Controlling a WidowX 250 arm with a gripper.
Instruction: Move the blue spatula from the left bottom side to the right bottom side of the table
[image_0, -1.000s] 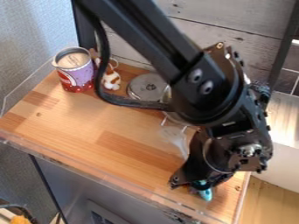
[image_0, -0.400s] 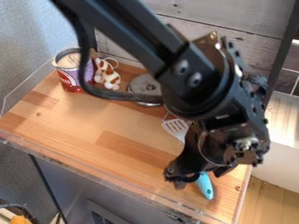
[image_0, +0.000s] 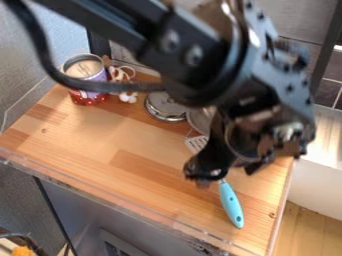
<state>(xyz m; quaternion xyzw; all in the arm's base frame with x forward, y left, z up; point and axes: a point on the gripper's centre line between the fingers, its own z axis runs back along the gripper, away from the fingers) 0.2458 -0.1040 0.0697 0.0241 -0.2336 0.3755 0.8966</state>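
We observe the black gripper over the right part of the wooden table, its two fingers spread apart with a gap between them. The arm enters from the top left, with a black cable looping beside it.

We find the blue spatula lying on the tabletop in the lower right area. Its light blue handle points toward the bottom right, near the table's right edge, and its slotted pale head points toward the upper left. The gripper is above the stretch between; it does not touch the spatula there.

Toward the back of the table we note a round metal lid, and just to its right a second round metal item, partly covered by the arm. At the back left corner stands a purple and red can, upright. Just beside it, between can and lid, we record a small white and brown toy. Behind the table we see a wall of grey boards.
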